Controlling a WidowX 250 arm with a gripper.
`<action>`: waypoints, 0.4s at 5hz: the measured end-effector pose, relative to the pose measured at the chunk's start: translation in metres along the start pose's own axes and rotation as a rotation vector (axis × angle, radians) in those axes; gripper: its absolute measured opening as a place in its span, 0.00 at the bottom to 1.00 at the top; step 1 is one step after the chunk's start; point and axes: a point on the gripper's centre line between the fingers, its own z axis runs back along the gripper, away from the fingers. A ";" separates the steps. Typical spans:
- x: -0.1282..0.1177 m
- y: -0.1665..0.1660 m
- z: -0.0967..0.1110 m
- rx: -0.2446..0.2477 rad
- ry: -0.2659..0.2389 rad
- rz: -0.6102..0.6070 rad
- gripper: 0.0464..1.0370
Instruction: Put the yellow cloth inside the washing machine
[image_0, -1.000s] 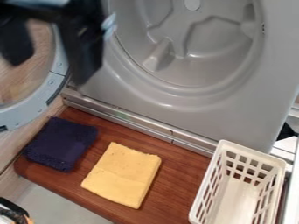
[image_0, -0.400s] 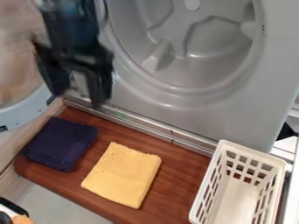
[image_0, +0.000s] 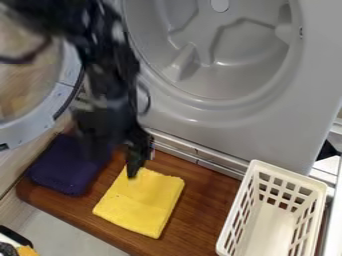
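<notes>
While the yellow cloth (image_0: 141, 205) lies unmoved between the table's (image_0: 206, 200) front and back edges, my hand (image_0: 117, 167), spread, has descended to its corner nearest the washing machine (image_0: 227, 137). I judge gripping position nearly reached; loading remains outstanding.

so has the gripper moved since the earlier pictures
Yes, down and slightly right in the view: its tips reached only about the metal strip before, and now the gripper extends past it to the upper edge of the yellow cloth.
</notes>
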 end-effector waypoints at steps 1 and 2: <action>0.010 -0.010 -0.030 0.033 -0.025 0.027 0.96; 0.016 -0.007 -0.050 0.064 -0.054 0.074 0.96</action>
